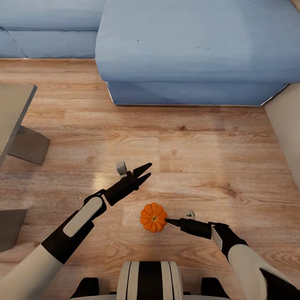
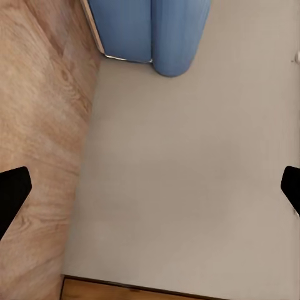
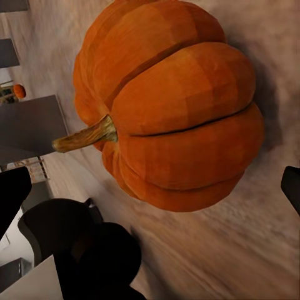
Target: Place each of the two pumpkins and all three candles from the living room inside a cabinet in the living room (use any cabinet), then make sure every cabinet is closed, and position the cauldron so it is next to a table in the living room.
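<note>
Ribbed orange pumpkin [image 1: 153,217] on the wood floor [image 1: 200,146], near the blue sofa [image 1: 196,50].
Squat, with a tan-brown stem; the right gripper [image 1: 170,222], jaws spread, reaches its side. The left gripper [image 1: 145,173] hangs open, empty.

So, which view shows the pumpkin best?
The right wrist view: the pumpkin is close and large there, with ribs and stem clear. In the head view the pumpkin is small, on the floor by the right end effector.
</note>
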